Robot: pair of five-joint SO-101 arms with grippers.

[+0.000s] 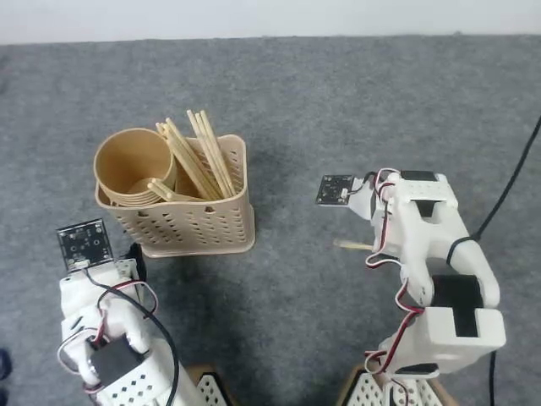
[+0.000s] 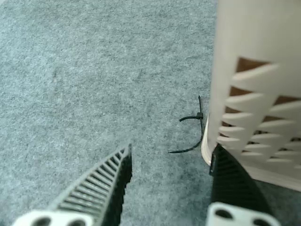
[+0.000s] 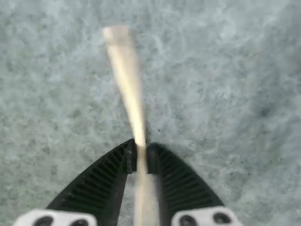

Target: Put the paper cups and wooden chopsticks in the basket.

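Pinching a single wooden chopstick [image 3: 123,70] at its middle, the right fingers [image 3: 176,181] are closed on it over the grey bench [image 1: 296,101], the stick jutting past their tips. The left fingers [image 2: 106,186] stand open just beside the basket [image 2: 249,70], which holds stacked paper cups [image 1: 127,165] and more chopsticks [image 1: 203,156].

A grey felt carpet [image 1: 296,101] covers the table, and a pale strip [image 1: 270,17] runs along its far edge. A thin black cable tie [image 2: 200,116] lies curled on the carpet. A black cable [image 1: 511,182] trails across the carpet's right side.
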